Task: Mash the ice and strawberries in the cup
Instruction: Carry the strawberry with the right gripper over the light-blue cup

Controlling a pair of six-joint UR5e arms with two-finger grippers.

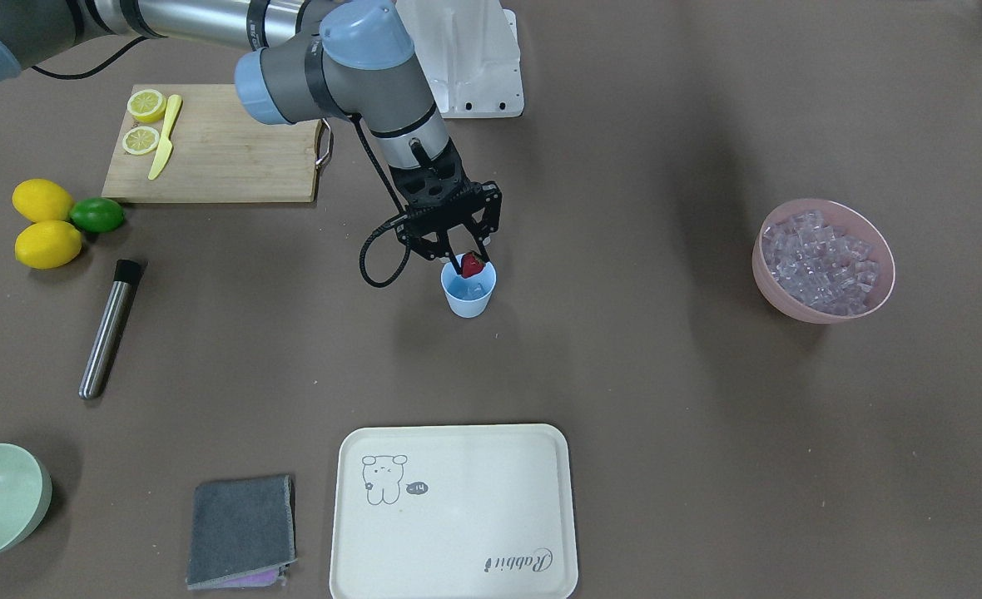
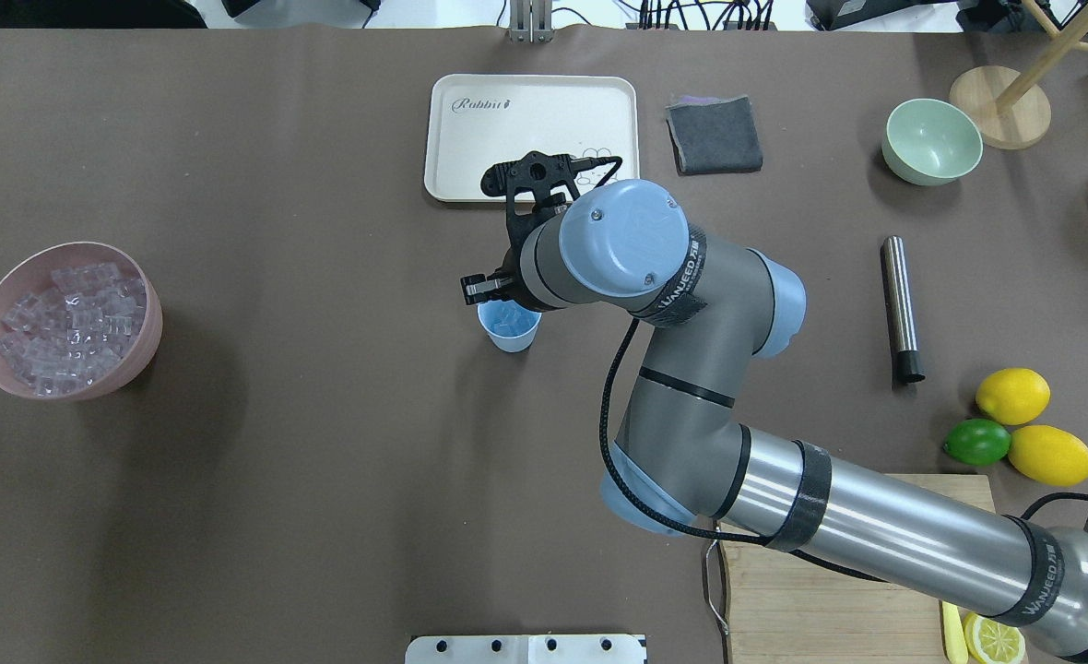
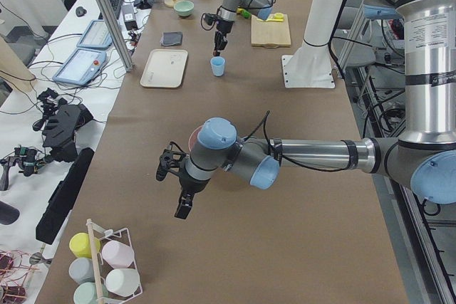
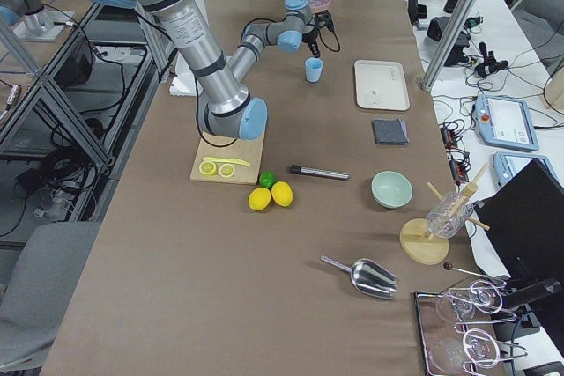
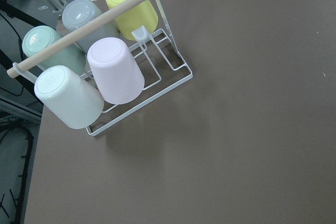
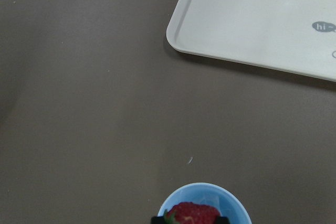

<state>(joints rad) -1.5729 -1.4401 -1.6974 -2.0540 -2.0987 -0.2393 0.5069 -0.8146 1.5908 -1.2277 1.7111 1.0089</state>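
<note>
Ice (image 1: 467,289) already sits in the cup (image 1: 468,304) mid-worktop; the right gripper (image 1: 470,259) pinches the strawberry (image 1: 473,266) in its fingers just over the cup's mouth, not yet released; the muddler (image 1: 108,329), at the cup's 9 o'clock in the front-facing view, lies untouched, so mashing remains; whether the left gripper (image 3: 182,208) has its fingers wide or narrow I cannot tell.

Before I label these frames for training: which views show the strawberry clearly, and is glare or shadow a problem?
Front-facing view: strawberry sharp, gripped by the right end effector over the cup; soft, broad shadows on the table. Overhead view: the right arm hides the strawberry, with a glare streak on its metal tube. Right wrist view: strawberry cropped at the bottom edge, slightly soft.
</note>
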